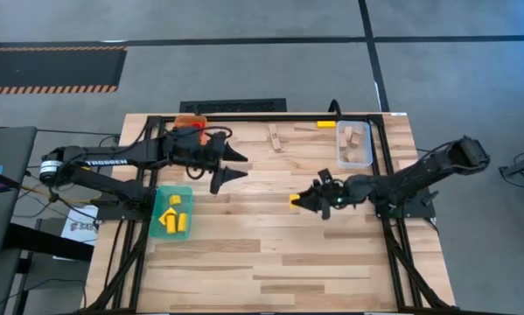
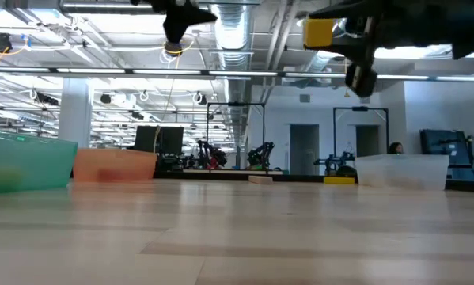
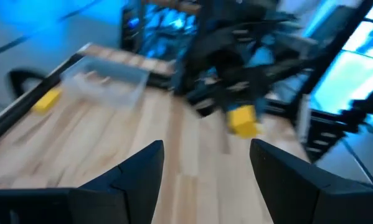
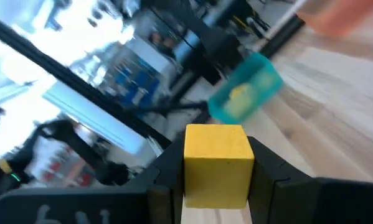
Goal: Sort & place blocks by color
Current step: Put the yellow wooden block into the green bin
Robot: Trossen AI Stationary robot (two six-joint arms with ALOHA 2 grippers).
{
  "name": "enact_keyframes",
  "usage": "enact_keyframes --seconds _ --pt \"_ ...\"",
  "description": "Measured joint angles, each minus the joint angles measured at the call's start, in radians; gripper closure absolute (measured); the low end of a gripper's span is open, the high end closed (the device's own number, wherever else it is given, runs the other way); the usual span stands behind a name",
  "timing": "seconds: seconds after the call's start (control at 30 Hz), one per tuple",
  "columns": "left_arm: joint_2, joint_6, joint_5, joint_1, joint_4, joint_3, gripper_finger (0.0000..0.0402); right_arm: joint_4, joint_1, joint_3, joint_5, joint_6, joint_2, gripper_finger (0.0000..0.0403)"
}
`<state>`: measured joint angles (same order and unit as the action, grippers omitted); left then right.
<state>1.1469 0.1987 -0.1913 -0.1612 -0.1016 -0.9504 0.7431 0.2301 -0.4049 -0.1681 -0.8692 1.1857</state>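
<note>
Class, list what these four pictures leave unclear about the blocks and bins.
- Orange bin, high view: contents hidden under the left arm.
- Teal bin, low view: blocks only a smear through the wall.
- Clear bin, high view: pale blocks too small to count.
- Right gripper: yellow block, its underside hidden.

A yellow cube block [image 4: 215,163] is clamped between the two dark fingers [image 4: 164,171] of the right gripper [image 4: 215,186] and held above the wooden desk [image 4: 335,112]. Farther off on the desk, a teal bin [image 4: 245,87] with yellow pieces inside is seen, and an orange bin [image 4: 342,15] is partly visible beyond it.
</note>
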Motion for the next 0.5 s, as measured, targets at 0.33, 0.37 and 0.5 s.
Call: enact_keyframes --seconds 0.33,0.37,0.5 --pt "0.081 -0.321 0.048 0.152 0.116 0.000 0.0176 0.314 -0.173 -0.006 0.119 -0.141 0.127 0.0282" --pt "0.094 -0.327 0.076 0.164 0.137 0.000 0.0176 0.327 -0.179 -0.014 0.133 -0.150 0.144 0.0282" --pt "0.153 -0.334 0.138 0.186 0.245 -0.001 0.0176 0.380 -0.189 -0.078 0.167 -0.167 0.213 0.0282"
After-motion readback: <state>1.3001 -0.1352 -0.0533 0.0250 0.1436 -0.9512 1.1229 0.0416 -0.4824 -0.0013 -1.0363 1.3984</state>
